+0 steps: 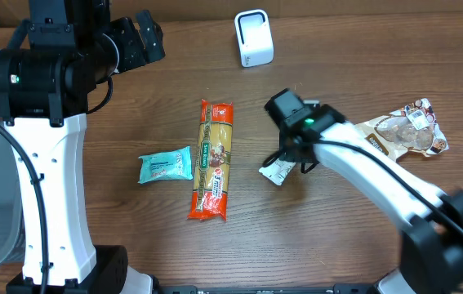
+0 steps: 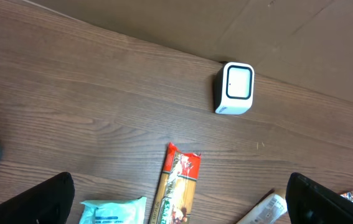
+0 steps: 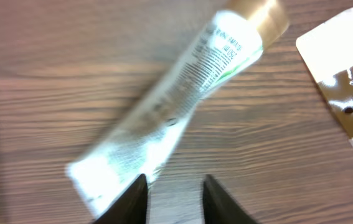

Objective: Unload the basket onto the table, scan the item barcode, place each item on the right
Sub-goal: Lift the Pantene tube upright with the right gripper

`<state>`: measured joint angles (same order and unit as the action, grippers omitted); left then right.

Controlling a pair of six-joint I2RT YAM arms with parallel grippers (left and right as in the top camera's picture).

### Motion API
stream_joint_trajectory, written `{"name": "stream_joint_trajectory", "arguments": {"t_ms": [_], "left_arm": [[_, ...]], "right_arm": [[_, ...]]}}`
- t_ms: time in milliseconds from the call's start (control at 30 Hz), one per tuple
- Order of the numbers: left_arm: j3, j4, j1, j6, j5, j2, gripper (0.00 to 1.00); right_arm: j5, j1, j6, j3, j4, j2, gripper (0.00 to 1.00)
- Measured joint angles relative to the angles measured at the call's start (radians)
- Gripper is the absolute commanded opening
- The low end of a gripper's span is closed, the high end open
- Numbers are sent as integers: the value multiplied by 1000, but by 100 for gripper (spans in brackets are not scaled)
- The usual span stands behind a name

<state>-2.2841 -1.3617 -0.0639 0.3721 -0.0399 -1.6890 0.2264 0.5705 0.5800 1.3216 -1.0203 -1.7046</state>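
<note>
Item: white, gold-capped plastic tube (image 3: 182, 93), flat on your woodgrain table (image 3: 51, 62) at the right end effector (image 3: 174, 182). You cannot tell its grip through blur. Left end effector (image 2: 179, 186): released, spread wide.

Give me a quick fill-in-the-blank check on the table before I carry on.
1. The left gripper has its jaws ___.
2. The tube below the right gripper is mostly ___.
3. The pasta package lies between the tube and the ___ packet.
Missing words: open; white; teal.
</note>
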Motion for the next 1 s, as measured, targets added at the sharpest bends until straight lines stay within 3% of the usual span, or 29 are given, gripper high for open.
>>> {"name": "stream_joint_trajectory", "arguments": {"t_ms": [33,167,400,667,800,933,1000], "left_arm": [[0,0,0,0,0,0,100],[0,0,0,0,0,0,99],[0,0,0,0,0,0,100],[0,0,0,0,0,0,100],[0,0,0,0,0,0,100],[0,0,0,0,0,0,99],[0,0,0,0,0,0,100]], "right_arm": [[-16,-6,31,1,14,25,66],[-76,-21,116,-5,103,20,99],[-248,-42,220,-122,223,-103,98],[-345,-151,238,-231,366,-112,82],[-410,-195,216,-297,499,-99,61],[-488,-238,180,-346,574,-94,21],[-521,-251,166,-356,571,-94,12]]}}
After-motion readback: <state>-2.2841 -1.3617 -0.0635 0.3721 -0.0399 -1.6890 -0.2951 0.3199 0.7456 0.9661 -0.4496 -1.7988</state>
